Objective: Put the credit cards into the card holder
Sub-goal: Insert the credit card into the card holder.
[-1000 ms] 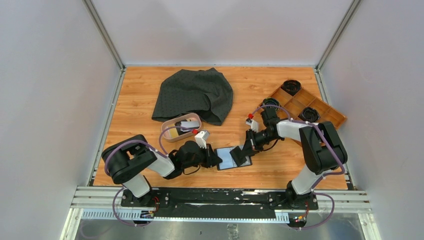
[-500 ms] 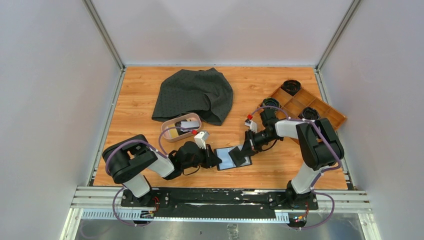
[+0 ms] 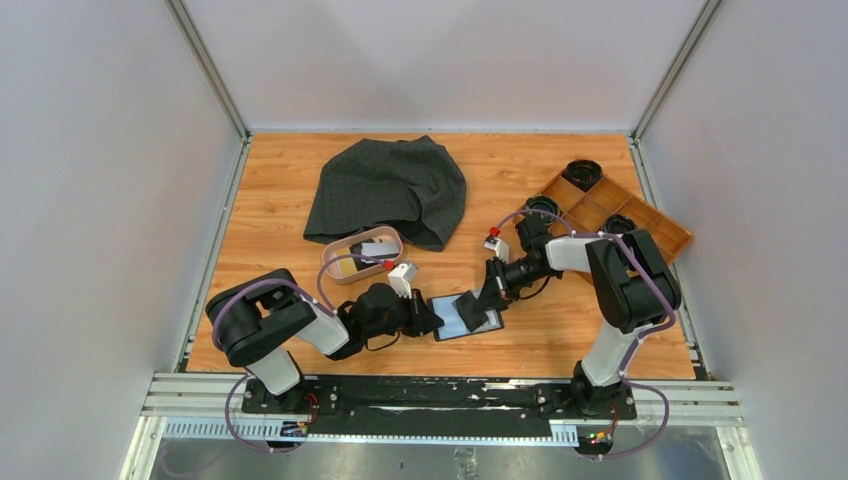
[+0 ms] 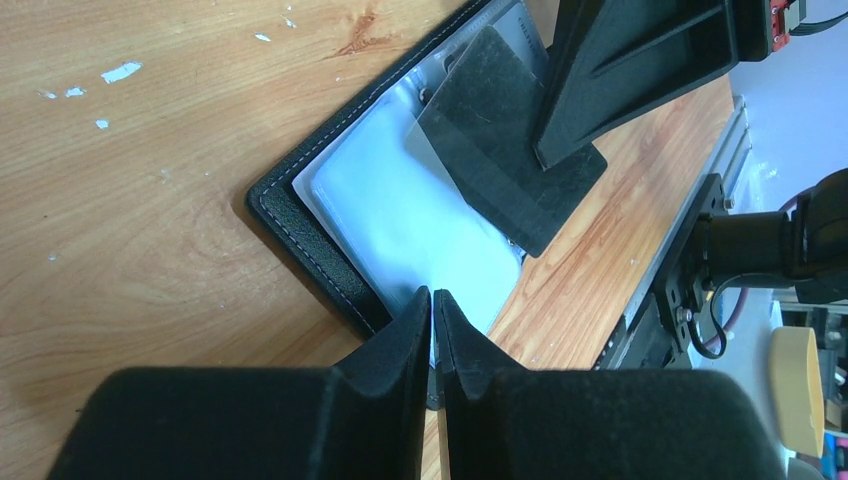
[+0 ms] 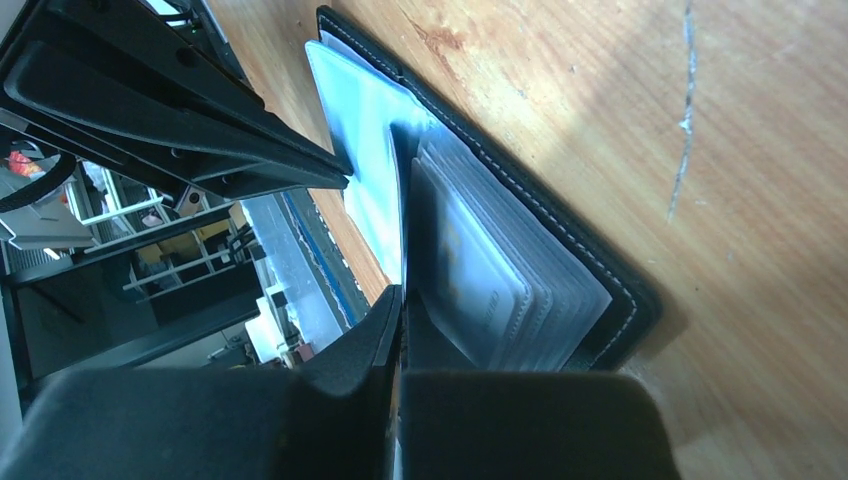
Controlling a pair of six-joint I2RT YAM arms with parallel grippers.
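Pinching almost fully together, the left gripper (image 4: 432, 300) is clamped on the near edge of a clear inner sleeve of the card holder (image 4: 300, 235). The holder lies open and flat on the table (image 3: 280, 200) between the two arms. The right gripper (image 4: 545, 150) is closed on a dark credit card (image 4: 480, 120), held tilted against the holder's far sleeves; whether it has entered a pocket cannot be told. Other cards (image 3: 378, 247) sit in the pink dish (image 3: 335, 272), well apart from the holder.
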